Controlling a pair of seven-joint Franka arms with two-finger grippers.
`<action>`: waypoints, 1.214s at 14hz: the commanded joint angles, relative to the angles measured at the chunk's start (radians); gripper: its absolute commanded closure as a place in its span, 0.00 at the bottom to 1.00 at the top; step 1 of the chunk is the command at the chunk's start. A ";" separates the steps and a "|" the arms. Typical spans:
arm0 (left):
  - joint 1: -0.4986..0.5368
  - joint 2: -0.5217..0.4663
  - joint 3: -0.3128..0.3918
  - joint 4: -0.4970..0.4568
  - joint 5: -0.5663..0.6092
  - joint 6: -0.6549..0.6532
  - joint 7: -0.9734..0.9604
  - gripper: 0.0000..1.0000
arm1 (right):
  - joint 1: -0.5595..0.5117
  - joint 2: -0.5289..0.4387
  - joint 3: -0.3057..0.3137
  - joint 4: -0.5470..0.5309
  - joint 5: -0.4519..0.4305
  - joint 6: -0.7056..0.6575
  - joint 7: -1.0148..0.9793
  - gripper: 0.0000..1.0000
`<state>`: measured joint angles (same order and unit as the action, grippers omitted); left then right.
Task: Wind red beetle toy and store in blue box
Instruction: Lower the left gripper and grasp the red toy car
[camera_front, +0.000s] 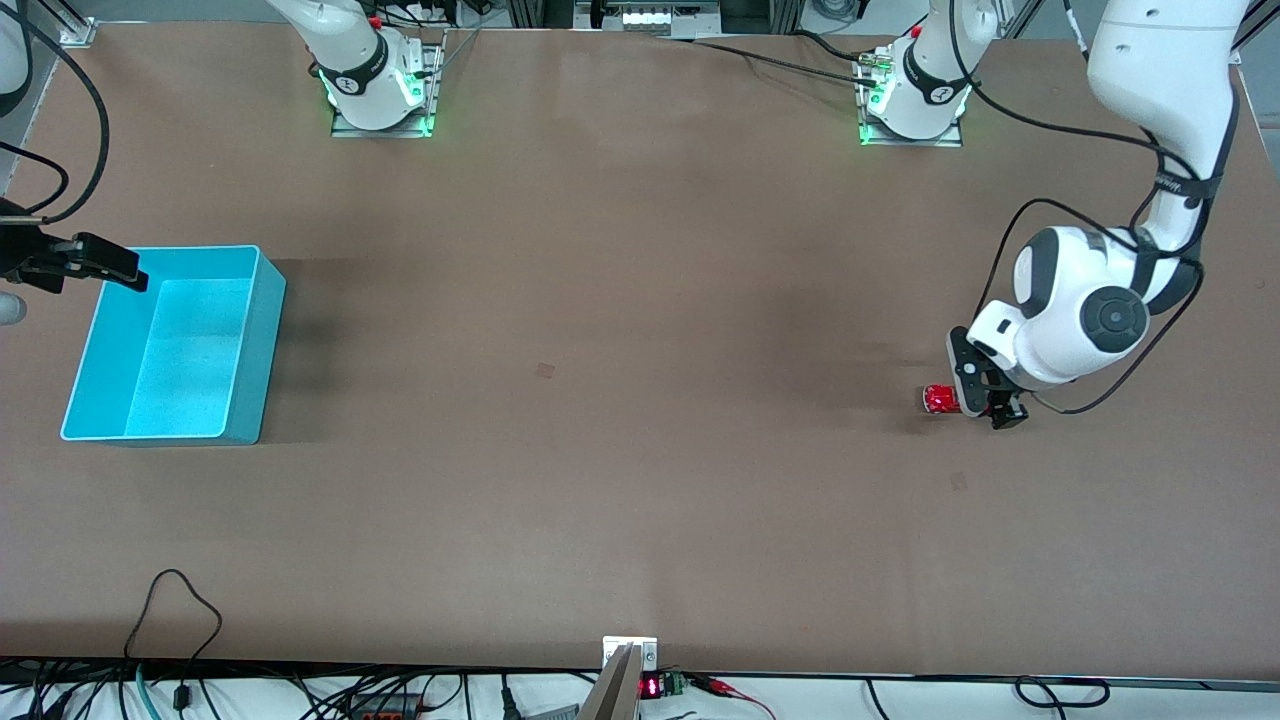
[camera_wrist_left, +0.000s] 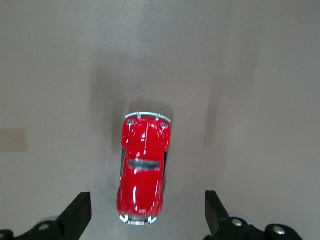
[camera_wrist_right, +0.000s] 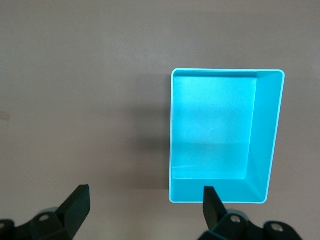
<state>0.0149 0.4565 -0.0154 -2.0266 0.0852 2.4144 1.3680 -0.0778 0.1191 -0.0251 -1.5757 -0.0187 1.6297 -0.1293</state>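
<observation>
The red beetle toy (camera_front: 938, 398) stands on the brown table at the left arm's end; in the left wrist view (camera_wrist_left: 143, 172) it is upright on its wheels. My left gripper (camera_front: 985, 400) is low over it and open (camera_wrist_left: 146, 202); the toy's rear end lies between the fingers, with a gap on each side. The blue box (camera_front: 262, 350) sits empty at the right arm's end of the table. My right gripper (camera_front: 105, 265) hangs open above the box's farther corner. In the right wrist view the box (camera_wrist_right: 265, 140) lies under my open, empty gripper (camera_wrist_right: 145, 200).
Both arm bases (camera_front: 380, 90) (camera_front: 915, 95) stand along the table's farther edge. Cables and a small metal bracket (camera_front: 630, 652) lie at the edge nearest the camera. One faint square mark shows on the wide brown tabletop between toy and box, another just nearer the camera than the toy.
</observation>
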 joint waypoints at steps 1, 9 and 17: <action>-0.001 0.028 -0.001 -0.003 0.016 0.046 0.067 0.08 | -0.013 -0.021 0.008 -0.021 0.016 0.007 0.005 0.00; 0.002 0.050 -0.003 0.005 0.016 0.049 0.123 0.86 | -0.013 -0.021 0.008 -0.021 0.016 0.007 0.005 0.00; 0.043 0.071 -0.001 0.025 0.016 0.051 0.186 0.86 | -0.011 -0.021 0.008 -0.020 0.016 0.007 0.004 0.00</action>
<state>0.0190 0.5044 -0.0159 -2.0257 0.0855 2.4607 1.4932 -0.0778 0.1191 -0.0251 -1.5759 -0.0186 1.6297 -0.1293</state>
